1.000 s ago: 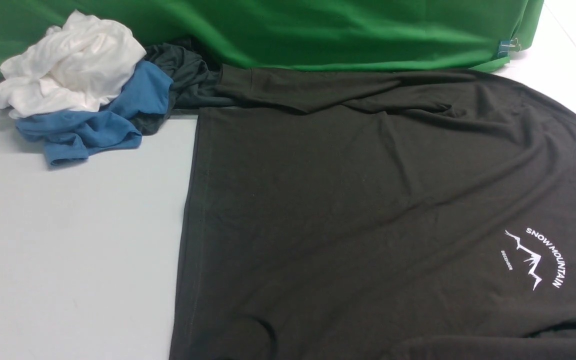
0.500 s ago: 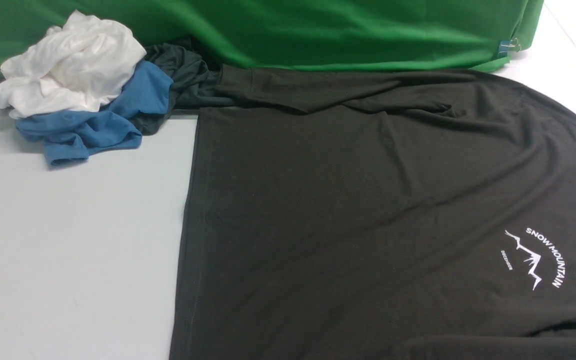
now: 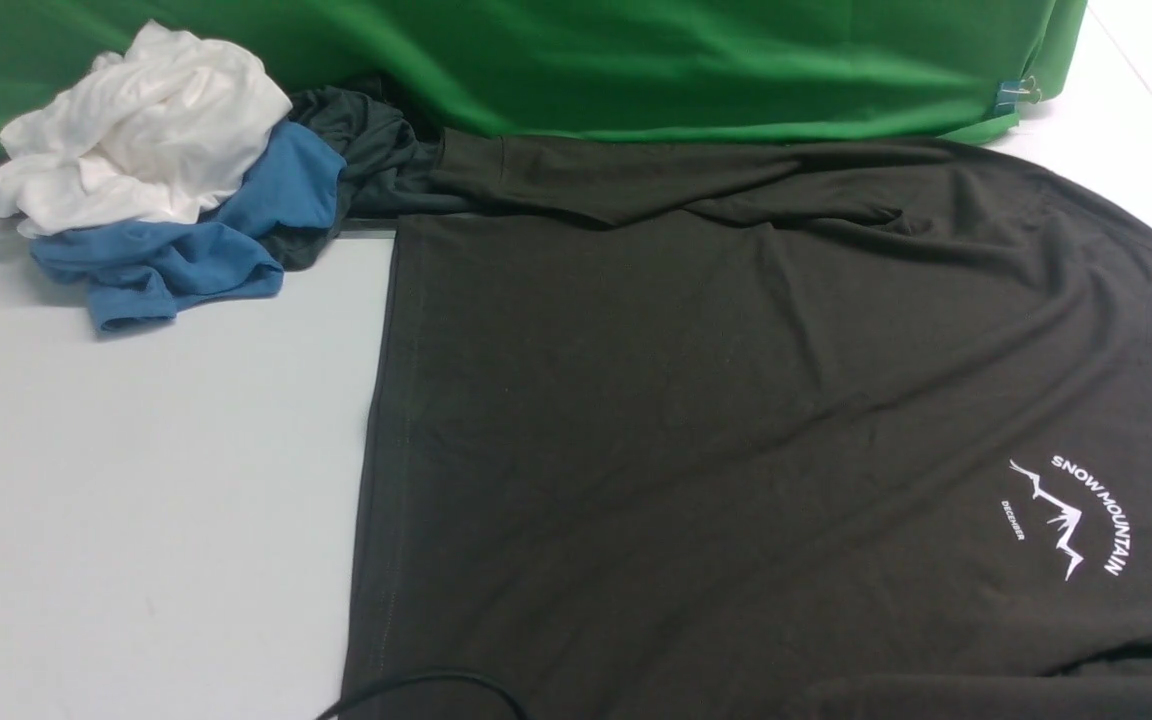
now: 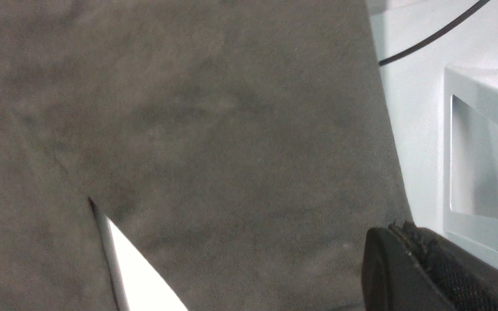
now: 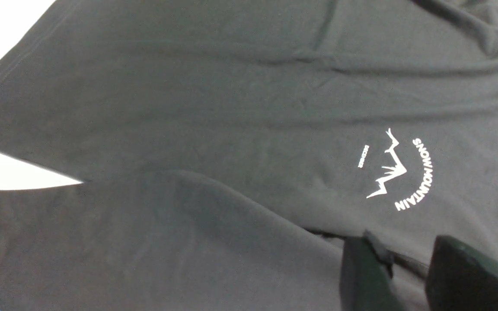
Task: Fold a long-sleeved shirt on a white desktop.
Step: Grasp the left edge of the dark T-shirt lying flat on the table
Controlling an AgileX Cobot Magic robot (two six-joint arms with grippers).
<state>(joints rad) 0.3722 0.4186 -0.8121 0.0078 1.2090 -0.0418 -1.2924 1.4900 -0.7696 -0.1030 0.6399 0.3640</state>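
**Front view.** The long-sleeved shirt (image 3: 736, 420) lay spread chest-up on the white desktop (image 3: 136, 480), its far sleeve laid along its far side. A heap of white garment (image 3: 136, 130), blue garment (image 3: 186, 250) and dark grey-green garment (image 3: 366, 150) sat just off the shirt's far hem corner, and the grey-green one touched the sleeve. A green backdrop (image 3: 636, 60) hung behind the shirt. A thin black cable (image 3: 426, 680) curved over the shirt's near hem corner. Neither gripper showed here, and the shirt's collar and near sleeve were cut off.

**Left wrist view.** The left gripper (image 4: 398, 242) sat at the shirt's edge with its pads pressed together. Whether any cloth was caught between them could not be told. A metal-framed panel (image 4: 482, 142) stood beside the shirt.

**Right wrist view.** The right gripper (image 5: 404, 255) hovered by the SNOW MOUNTAIN logo (image 5: 398, 170). Its fingers (image 5: 361, 276) stood apart, with a dark fold of shirt showing between them. They were well above it, not pressing on it.

**Risks.** If the left pads had closed on nothing, or on one layer only, a lift would probably leave the shirt behind or skew it. The cable could snag the hem. A pull might also drag the grey-green garment along with the sleeve.
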